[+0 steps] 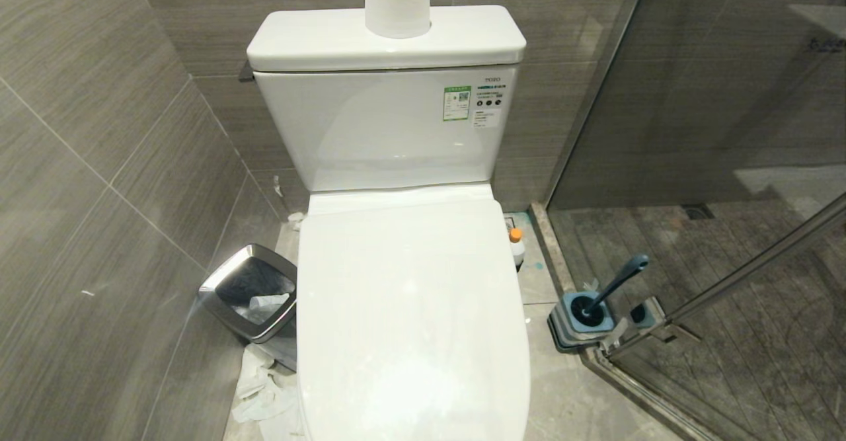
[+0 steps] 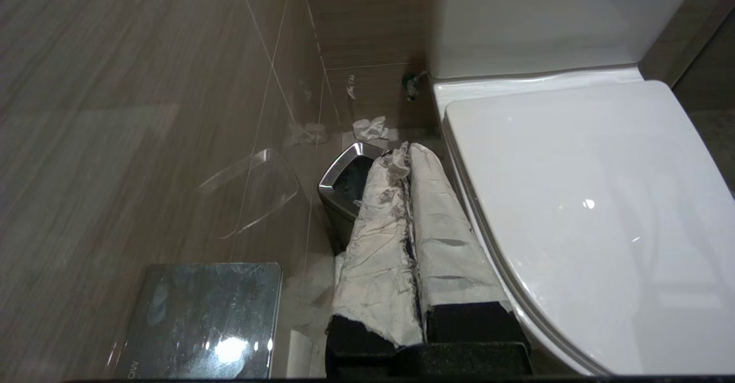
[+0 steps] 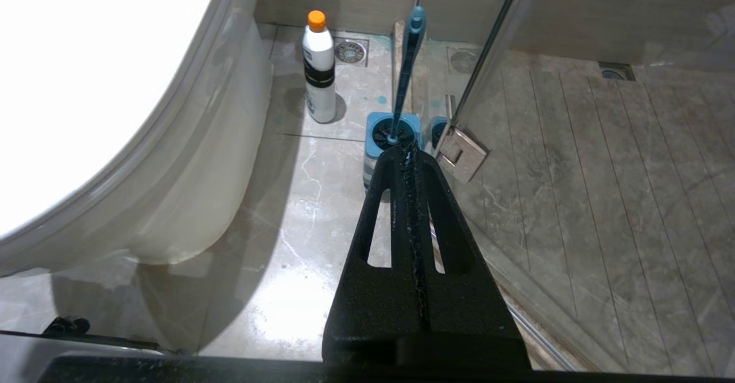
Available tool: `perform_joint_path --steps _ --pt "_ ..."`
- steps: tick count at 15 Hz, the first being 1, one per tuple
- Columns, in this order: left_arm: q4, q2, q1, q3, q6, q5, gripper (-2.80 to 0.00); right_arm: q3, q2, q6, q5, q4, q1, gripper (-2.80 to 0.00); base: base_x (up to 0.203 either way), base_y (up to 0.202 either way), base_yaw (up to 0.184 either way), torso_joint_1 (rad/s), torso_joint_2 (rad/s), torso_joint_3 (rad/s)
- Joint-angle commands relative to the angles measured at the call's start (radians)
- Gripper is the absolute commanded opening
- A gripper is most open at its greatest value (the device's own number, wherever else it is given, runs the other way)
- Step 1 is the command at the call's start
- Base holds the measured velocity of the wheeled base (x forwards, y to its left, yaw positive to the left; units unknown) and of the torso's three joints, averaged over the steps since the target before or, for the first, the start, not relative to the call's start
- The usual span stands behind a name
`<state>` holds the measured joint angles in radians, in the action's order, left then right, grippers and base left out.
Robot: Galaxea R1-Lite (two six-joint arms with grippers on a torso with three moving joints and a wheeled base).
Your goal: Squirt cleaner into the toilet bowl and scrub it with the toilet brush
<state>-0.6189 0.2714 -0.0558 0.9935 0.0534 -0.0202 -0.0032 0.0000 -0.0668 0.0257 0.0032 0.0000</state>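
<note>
Beside the toilet's left flank, left pincer (image 2: 405,159) clenched, empty, paper-wrapped fingers (image 2: 379,239) above waste bin (image 2: 344,167). Right pincer (image 3: 409,156) clenched, empty, over floor. Cleaner (image 3: 319,67) and toilet brush (image 3: 406,67) on floor right of lidded toilet bowl (image 1: 410,309).

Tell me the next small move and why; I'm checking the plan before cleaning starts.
Probably bring the left gripper, shut and empty beside the lid's left edge, to that edge to lift it. The lid lies closed over the bowl, so nothing can be squirted in. The cleaner and brush stand untouched on the floor to the right, and the right gripper is shut and empty.
</note>
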Motion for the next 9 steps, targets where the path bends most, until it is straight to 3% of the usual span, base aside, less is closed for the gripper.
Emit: perform_joint_path --steps 1,5,9 --pt "-0.005 -0.087 0.033 -0.056 0.041 -0.009 -2.8 0.0 0.002 -0.001 0.0 0.0 0.0 -2.8 0.0 0.0 0.0 0.0 0.0 0.0" --pt "-0.058 -0.25 0.05 -0.138 0.097 -0.016 -2.8 0.0 0.002 -0.001 0.0 0.0 0.0 -2.8 0.0 0.0 0.0 0.0 0.0 0.0" --pt "-0.021 -0.271 0.053 -0.217 0.104 -0.042 -2.8 0.0 0.002 -0.001 0.0 0.0 0.0 -2.8 0.0 0.0 0.0 0.0 0.0 0.0"
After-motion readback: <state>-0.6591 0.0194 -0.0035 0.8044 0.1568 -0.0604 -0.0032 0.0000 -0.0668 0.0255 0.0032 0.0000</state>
